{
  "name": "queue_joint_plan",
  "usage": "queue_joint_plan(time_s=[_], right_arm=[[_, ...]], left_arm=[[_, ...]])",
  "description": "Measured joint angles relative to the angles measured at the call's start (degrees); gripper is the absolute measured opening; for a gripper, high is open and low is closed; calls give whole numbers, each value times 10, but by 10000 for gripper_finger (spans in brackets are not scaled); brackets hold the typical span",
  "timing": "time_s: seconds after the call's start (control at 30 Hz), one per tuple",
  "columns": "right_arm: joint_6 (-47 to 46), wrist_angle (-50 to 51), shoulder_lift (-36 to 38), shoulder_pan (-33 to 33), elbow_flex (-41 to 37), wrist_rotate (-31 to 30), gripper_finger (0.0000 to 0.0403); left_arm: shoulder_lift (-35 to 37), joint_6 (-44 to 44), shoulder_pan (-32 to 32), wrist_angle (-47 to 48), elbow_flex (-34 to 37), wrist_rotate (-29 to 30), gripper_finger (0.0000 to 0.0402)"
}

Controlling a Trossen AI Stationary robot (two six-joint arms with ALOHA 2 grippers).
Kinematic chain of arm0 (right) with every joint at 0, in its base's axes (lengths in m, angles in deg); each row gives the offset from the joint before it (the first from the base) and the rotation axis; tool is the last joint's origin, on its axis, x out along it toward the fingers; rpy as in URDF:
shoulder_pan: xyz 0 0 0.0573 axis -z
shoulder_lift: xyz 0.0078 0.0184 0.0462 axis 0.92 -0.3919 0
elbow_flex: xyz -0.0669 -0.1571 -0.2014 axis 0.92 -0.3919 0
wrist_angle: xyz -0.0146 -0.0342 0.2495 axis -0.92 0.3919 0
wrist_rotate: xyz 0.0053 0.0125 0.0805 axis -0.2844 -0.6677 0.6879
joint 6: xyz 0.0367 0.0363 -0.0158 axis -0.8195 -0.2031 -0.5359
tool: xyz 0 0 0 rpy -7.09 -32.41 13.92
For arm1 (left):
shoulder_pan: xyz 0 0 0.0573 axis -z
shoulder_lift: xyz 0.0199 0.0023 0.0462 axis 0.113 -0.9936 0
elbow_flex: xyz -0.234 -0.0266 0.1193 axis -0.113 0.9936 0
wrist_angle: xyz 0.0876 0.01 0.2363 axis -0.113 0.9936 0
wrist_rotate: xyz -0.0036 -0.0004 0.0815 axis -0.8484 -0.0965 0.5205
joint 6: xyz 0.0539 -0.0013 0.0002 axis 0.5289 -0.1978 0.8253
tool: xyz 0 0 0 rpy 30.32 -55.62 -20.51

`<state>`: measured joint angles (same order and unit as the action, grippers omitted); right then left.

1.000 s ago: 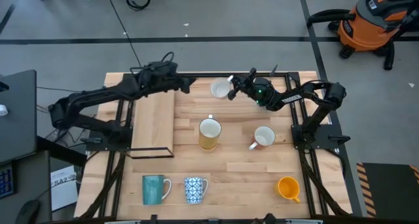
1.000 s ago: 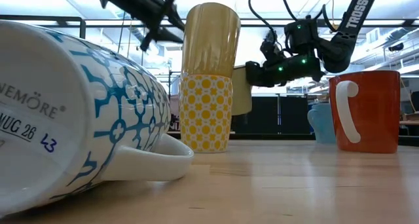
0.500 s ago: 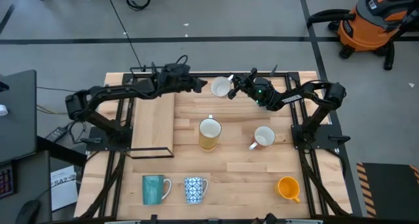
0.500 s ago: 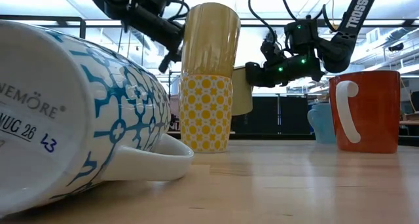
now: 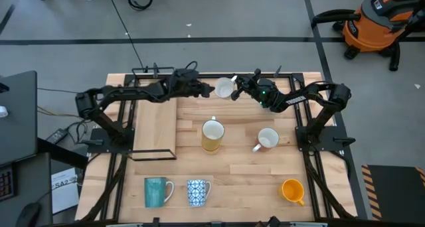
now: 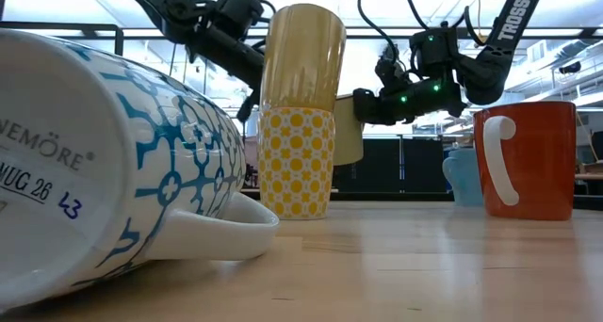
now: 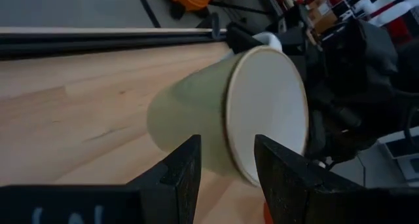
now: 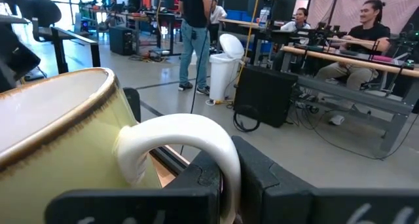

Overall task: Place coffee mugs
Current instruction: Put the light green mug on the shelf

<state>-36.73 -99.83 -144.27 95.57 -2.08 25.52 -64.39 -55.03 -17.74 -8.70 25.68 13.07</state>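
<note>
A pale yellow mug [image 5: 224, 89] with a white handle hangs above the table's far edge, with my right gripper [image 5: 238, 91] shut on it. My left gripper [image 5: 207, 89] is open just to its left. In the left wrist view its two fingers [image 7: 185, 165] stand on either side of the mug's rim [image 7: 230, 129], one before the mouth and one outside the wall; I see no touch. On the table rest a stacked yellow pair [image 5: 212, 135], a red mug [image 5: 268, 139], an orange mug [image 5: 292, 190], a teal mug [image 5: 155, 192] and a blue-and-white patterned mug [image 5: 197, 192]. My right gripper pinches the mug's white handle [image 8: 219, 152] between its two fingers, on the loop's outer curve. The fingers come about level from the table's right side. The mug [image 8: 59, 139] is lifted clear of the table and tilted, its mouth turned up and toward my left arm.
A wooden board in a black frame [image 5: 155, 124] lies on the table's left part under my left arm. In the low view the patterned mug [image 6: 104, 162] lies on its side close by, and the red mug [image 6: 526, 159] stands at the right. People are in the room beyond.
My left gripper has gone down and toward the table's right, up to the mug in my right gripper, rolling a little on the way; its fingers stay open. The mug has not moved.
</note>
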Motion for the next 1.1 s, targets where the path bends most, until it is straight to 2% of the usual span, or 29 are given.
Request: queue_joint_plan(time_s=[0.33,0.77,1.1], right_arm=[[0,0,0,-8,0,4,29],[1,4,0,-38,0,18,29],[2,2,0,-48,0,17,31]], left_arm=[[-17,-18,6,-17,0,0,149],[-18,-15,6,7,0,-2,147],[-18,-10,6,16,0,1,88]])
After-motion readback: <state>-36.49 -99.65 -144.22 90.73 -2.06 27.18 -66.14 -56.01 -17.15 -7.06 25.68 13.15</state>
